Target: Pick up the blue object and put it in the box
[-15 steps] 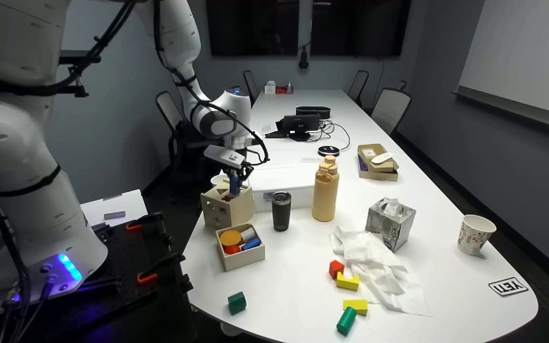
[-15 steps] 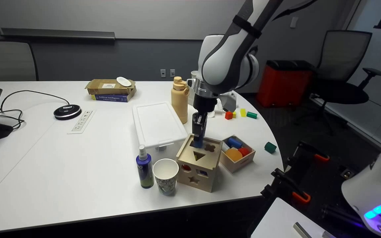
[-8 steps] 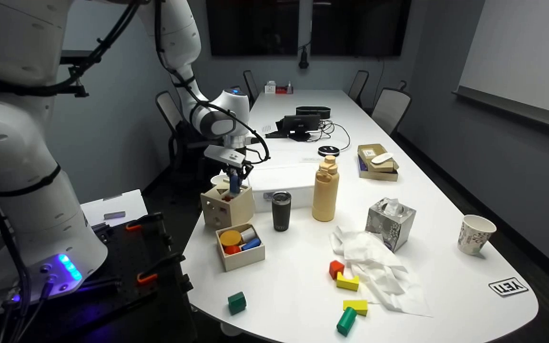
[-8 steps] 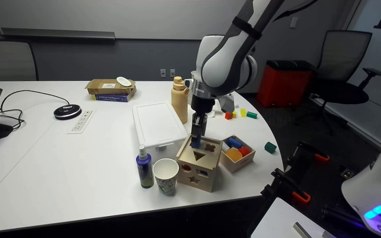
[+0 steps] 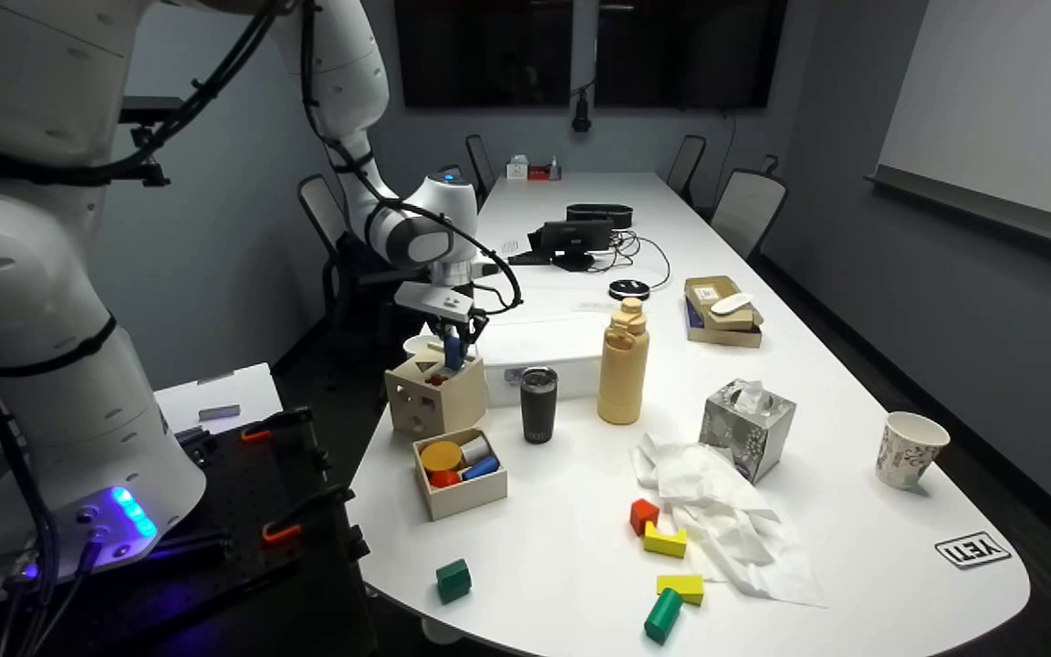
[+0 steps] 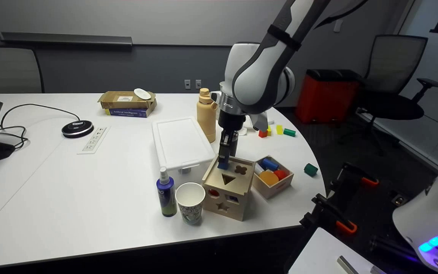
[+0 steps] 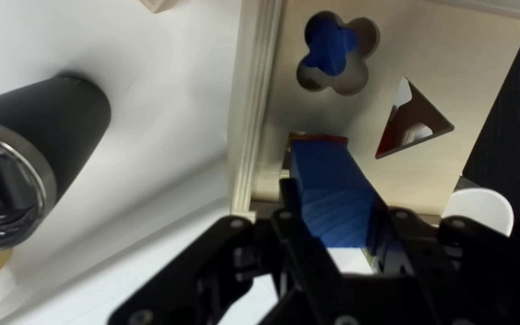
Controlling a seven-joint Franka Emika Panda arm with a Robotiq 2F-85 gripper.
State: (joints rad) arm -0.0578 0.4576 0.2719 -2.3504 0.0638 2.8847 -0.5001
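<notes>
The blue block (image 7: 332, 198) is between the fingers of my gripper (image 7: 339, 205), which are shut on it. Its lower end is at the rectangular cut-out in the top of the wooden box (image 7: 422, 176); part of that cut-out shows beside the block. I cannot tell whether the end is inside the opening. In both exterior views the block (image 5: 455, 353) (image 6: 223, 165) stands under the gripper at the box's (image 5: 439, 408) (image 6: 238, 184) top, on the storage bin side. Another blue piece (image 7: 330, 45) shows inside the box through the clover-shaped cut-out.
A small tray of coloured blocks (image 5: 466, 497) stands beside the box. A dark tumbler (image 5: 539, 406), a white storage bin (image 6: 183, 142), a paper cup (image 6: 191, 203) and a spray bottle (image 6: 166, 194) stand close around it. The tan bottle (image 5: 624, 365) is farther off.
My gripper has shifted slightly with the blue block, a little left in an exterior view and a little right in an exterior view. It keeps hold of the block. The box has hardly moved.
</notes>
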